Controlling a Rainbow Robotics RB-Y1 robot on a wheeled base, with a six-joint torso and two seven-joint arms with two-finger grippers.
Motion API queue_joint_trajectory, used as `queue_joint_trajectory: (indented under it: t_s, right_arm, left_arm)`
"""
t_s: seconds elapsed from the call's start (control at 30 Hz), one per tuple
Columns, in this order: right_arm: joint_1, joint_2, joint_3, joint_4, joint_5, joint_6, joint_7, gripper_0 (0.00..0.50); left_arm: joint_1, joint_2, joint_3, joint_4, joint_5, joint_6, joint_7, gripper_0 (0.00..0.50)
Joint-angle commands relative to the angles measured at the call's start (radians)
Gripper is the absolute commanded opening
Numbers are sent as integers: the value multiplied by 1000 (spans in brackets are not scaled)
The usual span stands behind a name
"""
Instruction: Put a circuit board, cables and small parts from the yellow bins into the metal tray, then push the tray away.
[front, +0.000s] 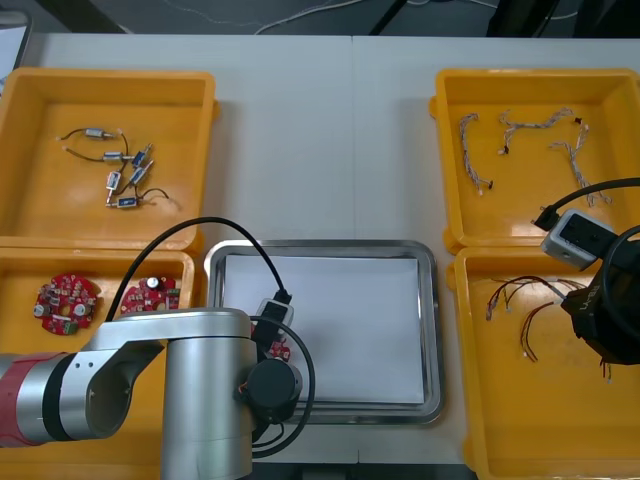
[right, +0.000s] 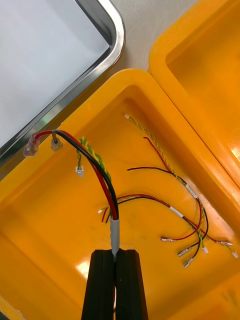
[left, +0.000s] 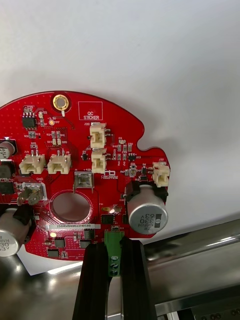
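My left gripper (left: 114, 265) is shut on the green connector at the edge of a round red circuit board (left: 85, 175). The board hangs over the white inside of the metal tray (left: 200, 245), at its near left corner; a sliver of the board (front: 281, 352) shows under the left wrist. My right gripper (right: 116, 260) is shut on the grey sleeve of a red, black and yellow cable (right: 95, 160). That cable is raised above the near right yellow bin (right: 50, 225), its ends pointing toward the tray's corner (right: 107, 30). The right arm (front: 605, 310) hangs over that bin.
More red and yellow cables (right: 175, 200) lie in the near right bin. Twisted blue and white cables (front: 520, 135) lie in the far right bin. Small metal parts (front: 120, 170) sit in the far left bin, two circuit boards (front: 68, 302) in the near left one.
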Motion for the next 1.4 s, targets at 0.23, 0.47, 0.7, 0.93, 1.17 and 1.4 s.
queue_joint_trajectory:
  t_s: [0.23,0.47,0.7,0.93,1.17,1.4]
  right_arm:
    - [-17,-30,8,-23,6,4,-30,0]
    - [-17,-30,8,-23,6,4,-30,0]
    - [-17,-30,8,-23,6,4,-30,0]
    - [-17,-30,8,-23,6,4,-30,0]
    - [-17,-30,8,-23,6,4,-30,0]
    - [-17,-30,8,-23,6,4,-30,0]
  left_arm:
    - [-33,-27,-23,-14,-13,-12,32,315]
    - [-33,-27,-15,-21,-15,-12,33,386]
    - [-32,-27,19,-43,10,-1,32,470]
    - [-32,-27,85,-70,57,17,24,500]
    - [-35,-26,146,-77,91,33,9,500]
    - [-56,-7,212,-110,169,51,6,500]
